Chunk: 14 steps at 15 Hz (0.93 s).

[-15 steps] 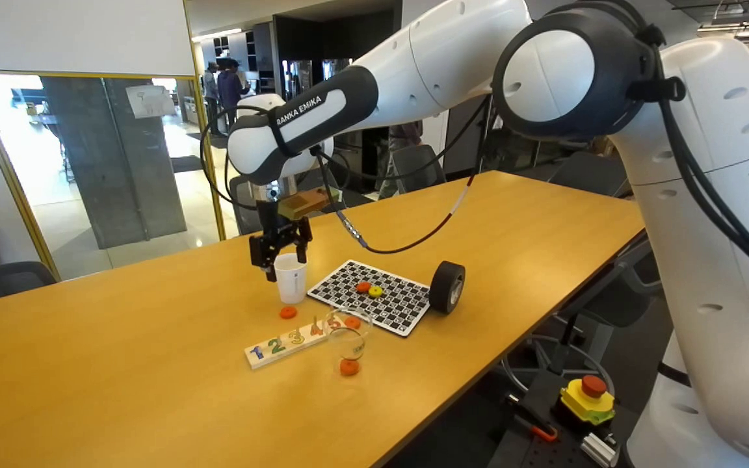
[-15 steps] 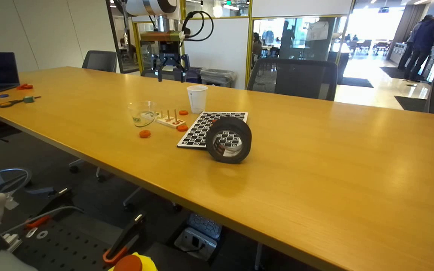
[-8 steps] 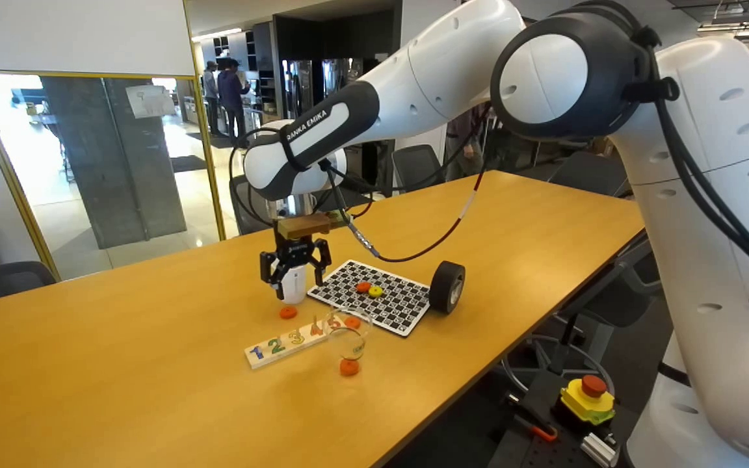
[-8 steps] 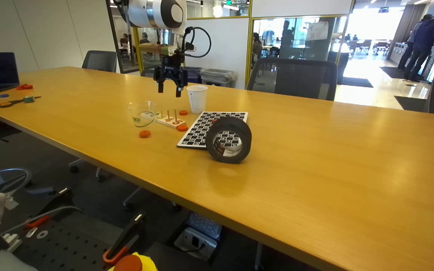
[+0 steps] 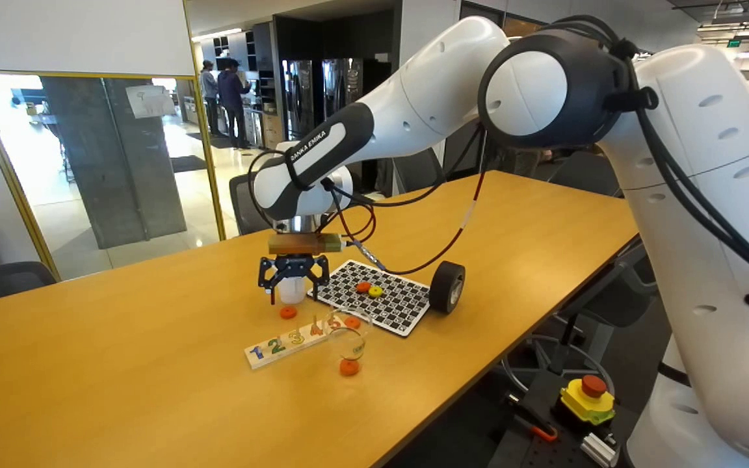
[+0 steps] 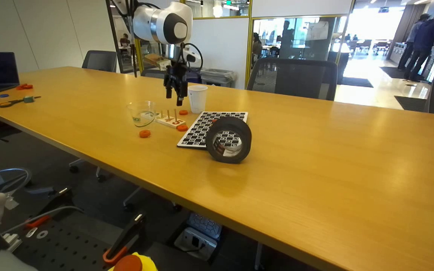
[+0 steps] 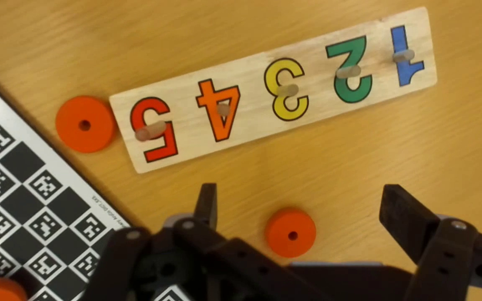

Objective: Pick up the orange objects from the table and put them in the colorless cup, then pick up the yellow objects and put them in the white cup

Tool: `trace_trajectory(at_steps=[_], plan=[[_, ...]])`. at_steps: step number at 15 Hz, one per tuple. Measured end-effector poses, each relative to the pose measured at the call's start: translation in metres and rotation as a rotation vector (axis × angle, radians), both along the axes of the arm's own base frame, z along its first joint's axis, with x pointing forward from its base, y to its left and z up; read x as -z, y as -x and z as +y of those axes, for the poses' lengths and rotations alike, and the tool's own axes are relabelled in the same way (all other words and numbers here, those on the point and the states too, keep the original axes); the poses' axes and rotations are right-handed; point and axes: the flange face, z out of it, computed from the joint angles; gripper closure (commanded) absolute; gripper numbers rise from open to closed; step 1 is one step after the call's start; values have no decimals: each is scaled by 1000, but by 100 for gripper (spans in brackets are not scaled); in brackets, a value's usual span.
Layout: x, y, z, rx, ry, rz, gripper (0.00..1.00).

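From left in an exterior view, an empty claw [image 5: 294,298], spread wide, hangs above an orange ring [image 5: 288,312], the white cup [image 5: 292,291] just beside; the clear cup [image 5: 348,335] stands nearer the right edge of the table [image 5: 166,377], a yellow ring [image 5: 375,292] within the edges of the checkered board [image 5: 395,308]. Lowered off-center, the claw could topple the white cup.

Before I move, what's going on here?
The robot arm has its fingers open above the table, holding nothing; in the wrist view an orange disc shows between them. A second orange disc lies by the numbered peg board, a third disc near the clear cup, a fourth disc on the checkered board beside a yellow disc. None shows in that cup; I can't see down into the white cup.
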Motion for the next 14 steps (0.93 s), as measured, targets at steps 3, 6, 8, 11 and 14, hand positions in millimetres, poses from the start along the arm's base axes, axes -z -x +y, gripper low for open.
trace_trajectory(at_steps=[3,6,8,11,14], plan=[[13,-4,0,67,18,-31,0],[22,-7,3,95,70,-59,0],[27,-7,7,97,107,-70,0],[31,-6,12,87,153,-81,0],[33,-5,13,63,185,-88,0]])
